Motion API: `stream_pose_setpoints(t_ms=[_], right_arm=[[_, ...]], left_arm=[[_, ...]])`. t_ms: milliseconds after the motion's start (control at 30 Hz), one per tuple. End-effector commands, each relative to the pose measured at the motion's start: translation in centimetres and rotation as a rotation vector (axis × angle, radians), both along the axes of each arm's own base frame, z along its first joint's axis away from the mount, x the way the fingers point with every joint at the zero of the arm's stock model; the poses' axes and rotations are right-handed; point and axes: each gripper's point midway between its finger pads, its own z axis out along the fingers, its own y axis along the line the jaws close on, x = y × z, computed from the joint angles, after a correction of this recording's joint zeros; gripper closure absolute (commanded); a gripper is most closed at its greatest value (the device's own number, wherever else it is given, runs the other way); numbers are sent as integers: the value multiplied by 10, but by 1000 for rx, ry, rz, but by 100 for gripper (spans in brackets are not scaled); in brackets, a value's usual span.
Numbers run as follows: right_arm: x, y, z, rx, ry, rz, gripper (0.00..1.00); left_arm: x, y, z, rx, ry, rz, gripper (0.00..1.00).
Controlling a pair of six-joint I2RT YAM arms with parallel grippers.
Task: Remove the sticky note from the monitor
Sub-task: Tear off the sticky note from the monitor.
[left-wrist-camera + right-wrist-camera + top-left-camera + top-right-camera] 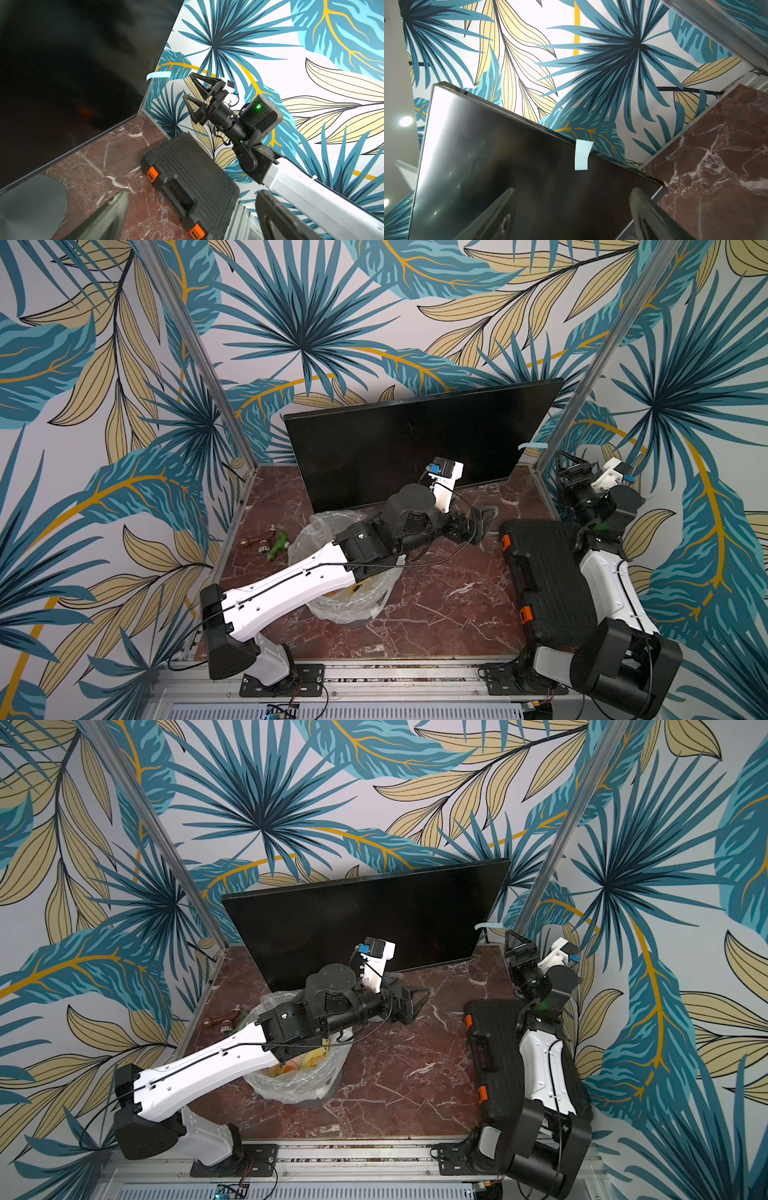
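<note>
Blue sticky note (582, 154) straddles the monitor (508, 166) side edge, long axis sticking outward, dead ahead of the right gripper (573, 189), jaws spread and empty; left gripper (486, 524), also spread and empty, is farther off.

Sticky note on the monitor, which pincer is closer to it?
The right pincer, raised beside the note at the edge of the monitor; the left pincer is also raised, but farther off.
</note>
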Motion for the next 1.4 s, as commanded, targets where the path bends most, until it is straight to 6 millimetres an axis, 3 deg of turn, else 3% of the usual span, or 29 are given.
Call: stream_pose_setpoints(t_ms=[0, 400, 767, 1067, 1367], right_arm=[[0, -5, 18, 25, -150, -6, 12], [29, -14, 12, 64, -199, 32, 12], [56, 9, 7, 57, -202, 82, 12], [74, 16, -2, 63, -189, 76, 13], [87, 22, -3, 58, -186, 94, 20]], left_arm=[[-1, 1, 16, -26, -29, -13, 0], [3, -1, 6, -15, -12, -19, 0], [5, -8, -2, -15, 7, -32, 0], [6, -8, -9, -4, 20, -34, 0], [9, -4, -14, 2, 29, -27, 0]])
